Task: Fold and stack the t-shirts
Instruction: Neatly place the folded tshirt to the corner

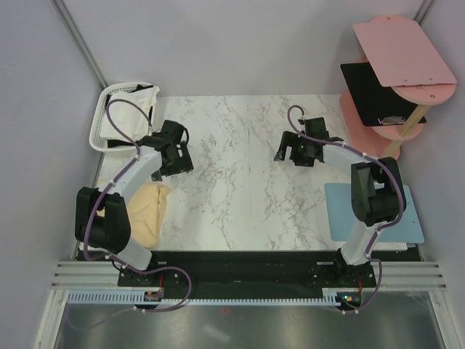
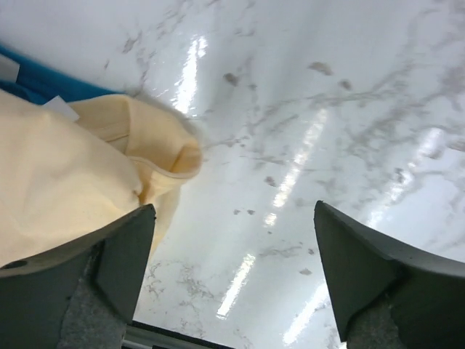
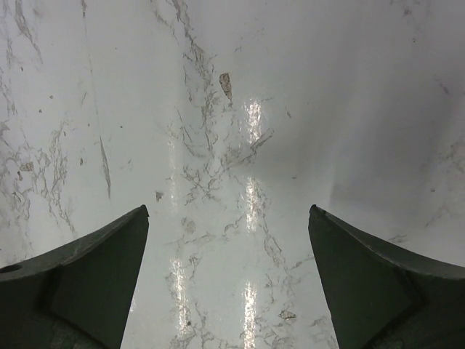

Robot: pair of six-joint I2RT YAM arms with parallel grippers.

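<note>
A pale yellow-cream t-shirt (image 1: 147, 213) lies crumpled at the table's near left, beside the left arm. In the left wrist view it (image 2: 65, 167) fills the left side, with a teal blue t-shirt (image 2: 43, 83) showing from under it. A white t-shirt (image 1: 136, 107) hangs in the white basket (image 1: 102, 120) at the far left. My left gripper (image 1: 178, 163) (image 2: 232, 218) is open and empty above bare marble, just right of the yellow shirt. My right gripper (image 1: 294, 154) (image 3: 229, 214) is open and empty above bare marble at the centre right.
A light-blue flat mat (image 1: 378, 212) lies at the near right by the right arm's base. A pink tiered stand (image 1: 396, 69) with a black panel stands at the far right. The marble table (image 1: 232, 182) stretches between the two grippers.
</note>
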